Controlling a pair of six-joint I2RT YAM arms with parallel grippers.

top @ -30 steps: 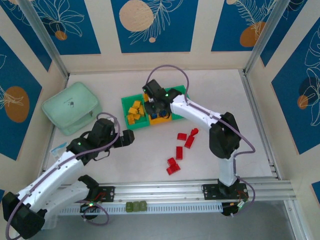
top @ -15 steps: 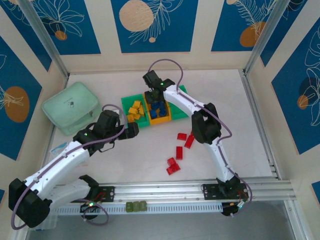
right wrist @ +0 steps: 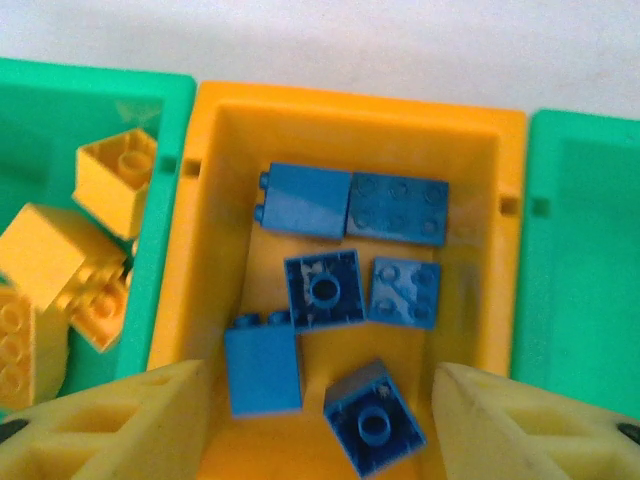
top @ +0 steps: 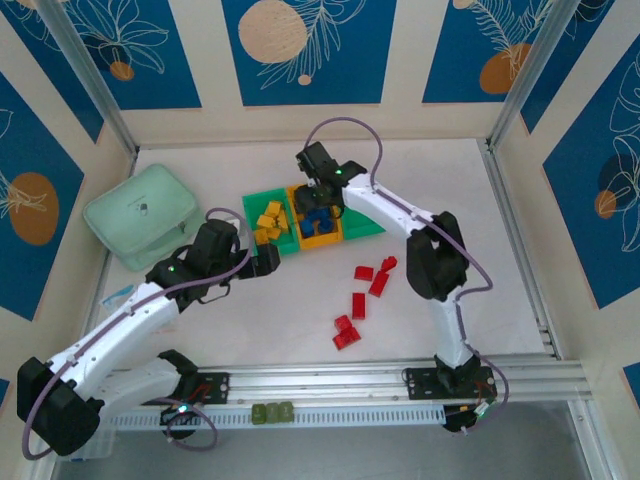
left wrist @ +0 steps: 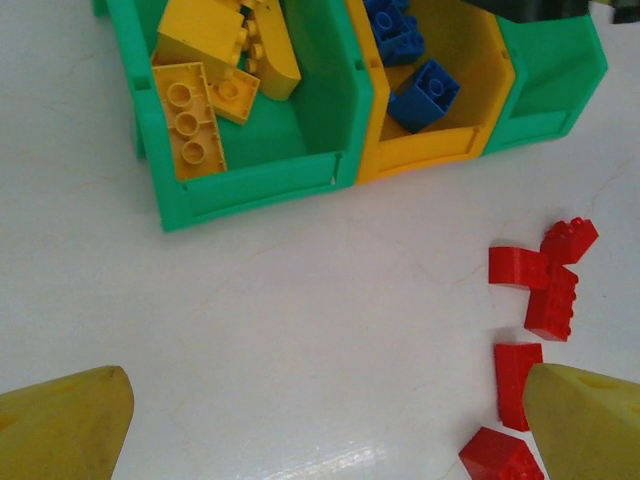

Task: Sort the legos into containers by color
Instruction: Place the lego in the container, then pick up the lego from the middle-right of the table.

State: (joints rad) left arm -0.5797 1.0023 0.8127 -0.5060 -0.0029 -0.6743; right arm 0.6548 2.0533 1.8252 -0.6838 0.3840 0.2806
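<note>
I had a flat white table (top: pixel 300 300) in front of me. A mint-green soft zip pouch (top: pixel 142 215) sat at its far left. Toward the back, near the middle, three small open-top plastic bins stood in a row, side against side: a green bin (left wrist: pixel 260 185), an orange-yellow bin (left wrist: pixel 420 155) and a second green bin (left wrist: pixel 550 70). Nearer to me, on my right, small red plastic bricks (top: pixel 358 305) lay loose on the bare surface, some of them touching, all well apart from the pouch.

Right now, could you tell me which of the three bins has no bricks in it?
The right-end green bin: its floor shows bare, while the left green bin holds yellow bricks and the orange bin blue bricks.
</note>
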